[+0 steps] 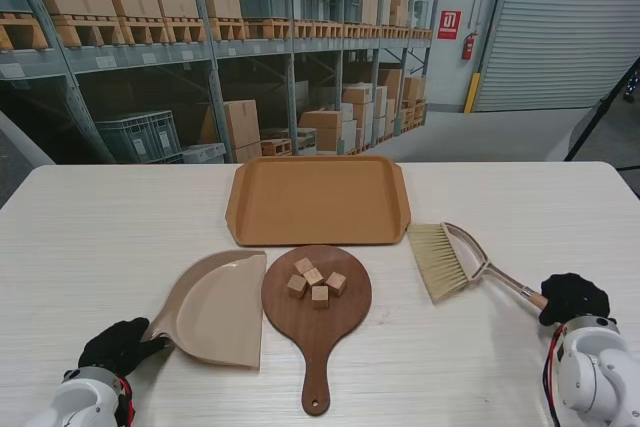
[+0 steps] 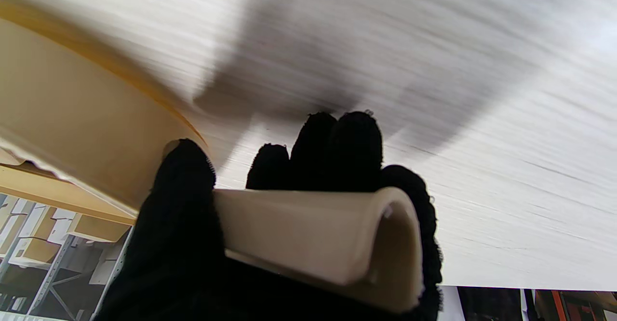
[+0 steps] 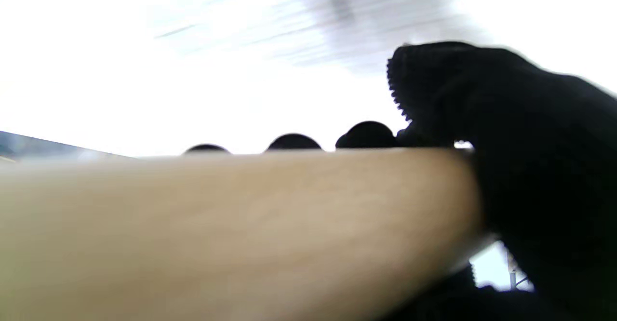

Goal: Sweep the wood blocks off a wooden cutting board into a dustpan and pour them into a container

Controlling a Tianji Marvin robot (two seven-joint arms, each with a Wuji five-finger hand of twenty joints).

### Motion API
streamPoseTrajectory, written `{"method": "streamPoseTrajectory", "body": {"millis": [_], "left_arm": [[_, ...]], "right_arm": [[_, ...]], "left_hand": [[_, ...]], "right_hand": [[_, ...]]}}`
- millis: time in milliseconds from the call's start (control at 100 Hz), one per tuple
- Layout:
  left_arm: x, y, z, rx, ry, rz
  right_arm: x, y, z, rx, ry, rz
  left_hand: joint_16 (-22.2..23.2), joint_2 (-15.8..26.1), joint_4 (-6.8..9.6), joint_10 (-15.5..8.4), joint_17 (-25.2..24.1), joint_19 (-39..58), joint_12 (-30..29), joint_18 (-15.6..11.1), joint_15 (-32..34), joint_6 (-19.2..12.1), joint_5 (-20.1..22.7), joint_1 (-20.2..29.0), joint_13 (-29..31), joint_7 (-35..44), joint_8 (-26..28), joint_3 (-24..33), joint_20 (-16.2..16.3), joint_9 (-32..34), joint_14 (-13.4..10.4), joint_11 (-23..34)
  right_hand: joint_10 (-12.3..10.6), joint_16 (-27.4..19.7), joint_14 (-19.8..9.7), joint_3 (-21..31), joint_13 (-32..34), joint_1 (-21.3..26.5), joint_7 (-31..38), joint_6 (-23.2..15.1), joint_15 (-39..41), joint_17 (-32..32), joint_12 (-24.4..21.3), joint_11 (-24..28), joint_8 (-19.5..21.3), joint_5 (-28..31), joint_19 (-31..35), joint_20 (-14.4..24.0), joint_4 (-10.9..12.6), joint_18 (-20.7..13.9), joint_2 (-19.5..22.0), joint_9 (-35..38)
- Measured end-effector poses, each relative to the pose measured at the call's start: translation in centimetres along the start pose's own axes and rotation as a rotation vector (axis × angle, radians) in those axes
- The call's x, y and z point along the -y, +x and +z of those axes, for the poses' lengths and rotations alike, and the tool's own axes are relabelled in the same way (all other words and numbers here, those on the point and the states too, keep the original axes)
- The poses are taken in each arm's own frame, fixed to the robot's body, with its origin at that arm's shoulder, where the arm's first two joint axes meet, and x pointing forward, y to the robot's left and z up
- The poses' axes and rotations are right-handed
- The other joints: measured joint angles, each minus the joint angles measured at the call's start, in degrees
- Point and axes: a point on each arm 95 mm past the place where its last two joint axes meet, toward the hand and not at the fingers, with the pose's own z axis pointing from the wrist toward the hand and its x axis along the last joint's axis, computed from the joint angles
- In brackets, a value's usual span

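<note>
Warehouse shelving behind a pale surface (image 1: 100, 247); wood blocks (image 1: 318, 282) — light, hard, likely skittery — sit on the cutting board (image 1: 318, 322). At nine o'clock, left hand (image 1: 118, 345) clamps the dustpan (image 1: 215, 307) handle; at three, right hand (image 1: 573, 297) wraps the brush (image 1: 445, 259) handle.

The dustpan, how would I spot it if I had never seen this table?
Start at the big orange tray at the table's far middle. Nearer to me sits a dark round cutting board carrying wood blocks; the dustpan lies touching its left edge. It is the pale beige scoop, its handle held in the black-gloved left hand.
</note>
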Motion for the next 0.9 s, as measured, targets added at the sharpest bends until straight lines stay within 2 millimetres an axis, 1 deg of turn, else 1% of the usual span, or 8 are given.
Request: {"method": "streamPoseTrajectory", "body": {"millis": [100,300,480,680,880,900], "left_arm": [[0.0,0.0,0.0,0.001,0.001,-0.001],[0.0,-0.1,0.0,0.003,0.003,-0.002],[0.0,-0.2,0.0,0.004,0.005,-0.004],[0.0,-0.2,-0.1,0.006,0.008,-0.007],[0.0,-0.3,-0.1,0.008,0.009,-0.009],[0.0,-0.3,-0.1,0.008,0.009,-0.009]], "right_arm": [[-0.2,0.1,-0.1,0.011,-0.003,0.031],[-0.6,0.3,-0.4,0.045,-0.03,0.076],[-0.9,0.5,-0.6,0.092,-0.075,0.159],[-1.4,0.7,-0.9,0.103,-0.104,0.194],[-1.9,1.0,-1.2,0.113,-0.128,0.248],[-1.9,1.0,-1.3,0.115,-0.13,0.251]], "left_hand": [[0.0,0.0,0.0,0.0,0.0,0.0,0.0,0.0,0.0,0.0,0.0,0.0,0.0,0.0,0.0,0.0,0.0,0.0,0.0,0.0],[0.0,0.0,0.0,0.0,0.0,0.0,0.0,0.0,0.0,0.0,0.0,0.0,0.0,0.0,0.0,0.0,0.0,0.0,0.0,0.1],[0.0,0.0,0.0,0.0,0.0,0.0,0.0,0.0,0.0,0.0,0.0,0.0,0.0,0.0,0.0,0.0,0.0,0.0,0.0,0.1],[0.0,0.0,0.0,0.0,0.0,-0.1,0.0,0.0,-0.1,0.0,0.0,0.0,0.0,0.0,0.0,0.0,0.0,0.0,0.0,0.1],[0.0,0.0,0.0,0.0,0.0,-0.1,0.0,0.0,-0.2,0.0,0.0,0.0,0.0,0.0,0.0,0.0,0.0,0.0,0.0,0.1],[0.0,0.0,0.0,0.0,0.0,-0.1,0.0,0.0,-0.2,0.0,0.0,0.0,0.0,0.0,0.0,0.0,0.0,0.0,0.0,0.1]], "right_hand": [[0.0,0.7,0.0,0.0,0.0,0.0,0.2,0.0,1.3,0.5,0.1,0.6,0.0,0.0,0.7,0.0,0.9,0.0,0.0,0.0],[-0.1,1.4,0.0,0.0,0.0,0.4,0.2,0.0,2.2,1.0,0.1,1.0,0.4,0.0,1.0,0.0,1.3,0.0,0.0,0.2],[-0.1,1.4,0.0,0.0,0.0,0.6,0.2,0.0,2.2,1.0,0.1,1.2,0.5,0.0,1.0,0.0,1.4,0.0,0.0,0.3],[-0.1,1.4,0.0,0.0,0.0,0.6,0.2,0.0,2.3,1.0,0.1,1.4,0.5,0.0,1.4,0.0,1.4,0.0,0.0,0.3],[-0.1,1.4,0.0,-0.1,0.0,0.6,0.2,0.0,2.9,1.0,0.1,1.5,0.6,0.0,1.4,0.0,1.8,0.0,0.0,0.3],[-0.1,1.4,0.0,-0.3,0.0,1.1,0.2,0.1,2.9,1.0,0.1,1.5,0.6,0.0,1.4,0.0,2.2,0.0,0.0,0.3]]}}
